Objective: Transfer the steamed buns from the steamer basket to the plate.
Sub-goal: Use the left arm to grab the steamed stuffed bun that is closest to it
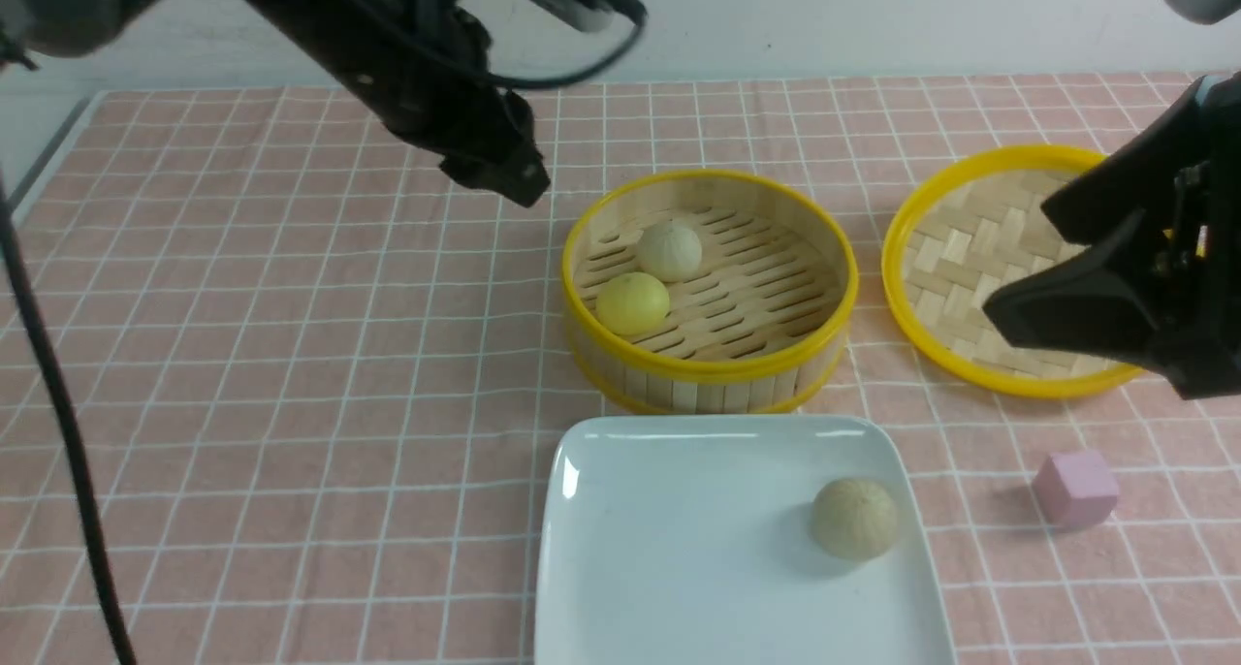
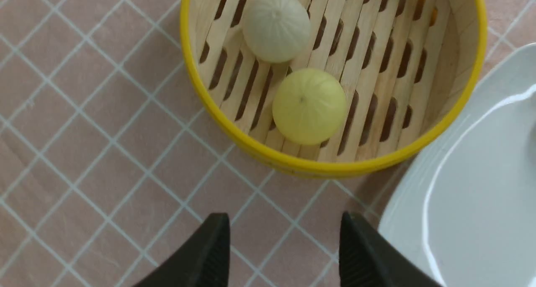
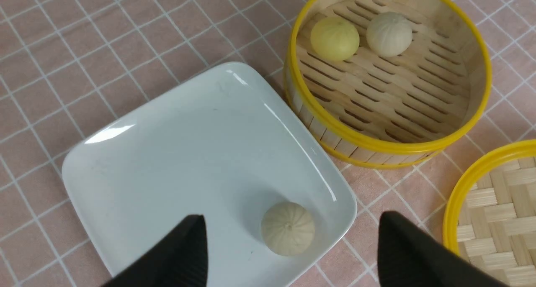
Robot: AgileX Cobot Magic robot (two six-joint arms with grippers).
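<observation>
Bamboo round steamer basket with yellow rims [image 1: 708, 372], yellow steamed bun [image 1: 632, 302] and beige pleated bun [image 1: 669, 250] side by side near its left wall, second beige bun [image 1: 854, 518] by glossy white square plate [image 1: 669, 558] right edge, left gripper [image 2: 284, 218] and right gripper [image 1: 1023, 263] both spread, nothing held.

1. No writing, label, brand, number or sign can be read in the front view.
2. Neither wrist view shows any legible text.
</observation>
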